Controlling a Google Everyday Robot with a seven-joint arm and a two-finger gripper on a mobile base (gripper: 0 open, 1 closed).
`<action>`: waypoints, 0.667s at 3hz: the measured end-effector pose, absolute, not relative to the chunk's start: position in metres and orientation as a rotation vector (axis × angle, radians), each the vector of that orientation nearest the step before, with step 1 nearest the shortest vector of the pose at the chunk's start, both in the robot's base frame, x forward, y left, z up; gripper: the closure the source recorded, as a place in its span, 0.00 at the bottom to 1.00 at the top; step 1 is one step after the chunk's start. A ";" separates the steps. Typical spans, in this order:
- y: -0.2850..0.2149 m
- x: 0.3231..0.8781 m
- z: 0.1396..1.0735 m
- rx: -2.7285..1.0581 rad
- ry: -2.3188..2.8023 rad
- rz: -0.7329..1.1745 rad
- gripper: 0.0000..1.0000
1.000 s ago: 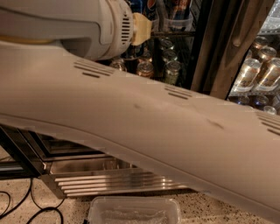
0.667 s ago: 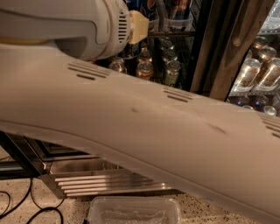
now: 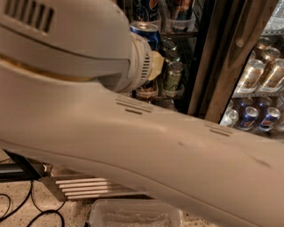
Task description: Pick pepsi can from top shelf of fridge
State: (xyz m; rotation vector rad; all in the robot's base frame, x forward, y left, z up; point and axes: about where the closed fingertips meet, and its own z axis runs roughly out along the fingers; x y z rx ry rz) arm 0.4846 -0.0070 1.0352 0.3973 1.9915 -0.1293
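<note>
My white arm (image 3: 133,146) fills most of the camera view. Its wrist ends in a yellowish gripper (image 3: 156,64) reaching into the fridge (image 3: 208,57). A dark blue pepsi can (image 3: 145,34) with a silver top sits tight against the gripper's upper side; whether it is held is hidden by the wrist. Behind it is the top shelf (image 3: 182,32), with clear plastic holders and another pepsi can (image 3: 150,6). Green-and-white cans (image 3: 173,76) stand on the rack below.
The black frame post of the fridge runs down right of the gripper. To the right are silver cans (image 3: 257,71) and more blue cans (image 3: 248,118). The ribbed steel base (image 3: 88,186), a clear plastic tub (image 3: 135,216) and black cables (image 3: 26,208) are by the floor.
The wrist and gripper have shifted down and to the right in the view. The blue can with the silver top now shows right above the gripper.
</note>
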 end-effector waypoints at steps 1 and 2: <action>-0.023 0.474 1.016 0.450 2.041 -0.120 1.00; -0.019 0.464 0.988 0.431 2.118 -0.111 1.00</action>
